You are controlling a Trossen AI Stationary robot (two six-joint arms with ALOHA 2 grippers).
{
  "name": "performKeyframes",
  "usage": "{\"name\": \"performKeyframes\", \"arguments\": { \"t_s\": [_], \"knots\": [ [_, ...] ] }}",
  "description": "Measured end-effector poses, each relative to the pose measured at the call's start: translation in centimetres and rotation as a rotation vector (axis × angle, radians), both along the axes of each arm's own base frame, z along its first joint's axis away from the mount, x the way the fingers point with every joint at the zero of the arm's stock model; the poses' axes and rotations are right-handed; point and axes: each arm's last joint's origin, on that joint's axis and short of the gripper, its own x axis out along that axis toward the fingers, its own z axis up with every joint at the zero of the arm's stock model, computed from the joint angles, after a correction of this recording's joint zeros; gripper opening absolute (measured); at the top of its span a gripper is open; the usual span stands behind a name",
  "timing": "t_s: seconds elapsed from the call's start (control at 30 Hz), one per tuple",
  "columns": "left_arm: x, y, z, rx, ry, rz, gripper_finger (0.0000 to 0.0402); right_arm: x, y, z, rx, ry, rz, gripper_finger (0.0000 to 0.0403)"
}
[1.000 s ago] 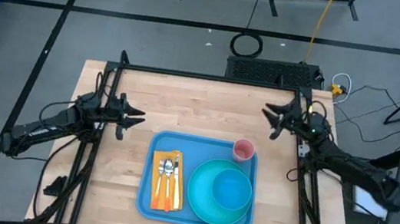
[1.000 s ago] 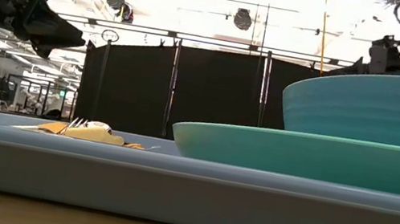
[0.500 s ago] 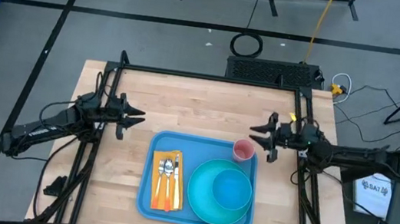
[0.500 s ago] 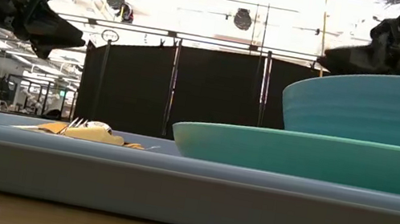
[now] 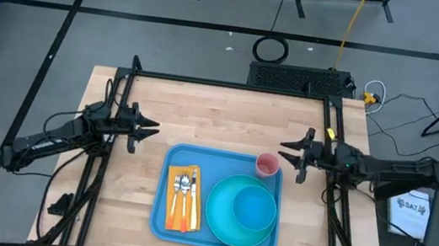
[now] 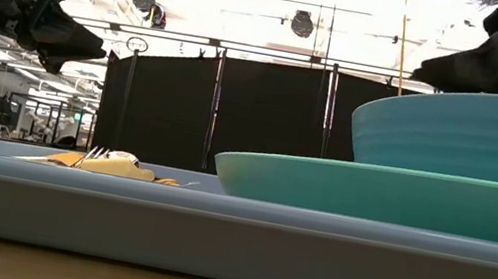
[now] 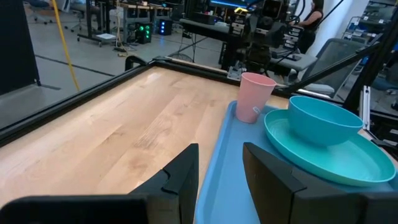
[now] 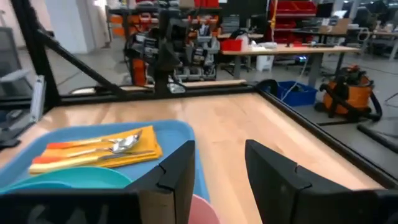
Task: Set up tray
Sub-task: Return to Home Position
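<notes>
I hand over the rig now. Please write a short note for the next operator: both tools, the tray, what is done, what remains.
Left tool: open, empty, raised over the table, left of the tray.
Right tool: open, empty, right of the tray, near the pink cup.
On the tray: yellow napkin with cutlery, teal plate holding a bowl, and the cup.
Done: the tray looks fully set.
Left: probably only parking both arms.
</notes>
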Motion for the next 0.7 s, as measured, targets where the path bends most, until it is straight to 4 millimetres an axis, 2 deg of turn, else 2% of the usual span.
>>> {"name": "performKeyframes", "arguments": {
  "t_s": [0.37, 0.7],
  "knots": [
    [0.1, 0.1, -0.1, -0.009, 0.016, 0.000, 0.0129, -1.3, 1.2, -1.6, -0.092, -0.056, 0.015, 0.0130],
    [0.4, 0.2, -0.5, -0.036, 0.055, -0.006, 0.0129, -1.5, 1.2, -1.9, -0.022, -0.104, 0.045, 0.0130]
  ]
}}
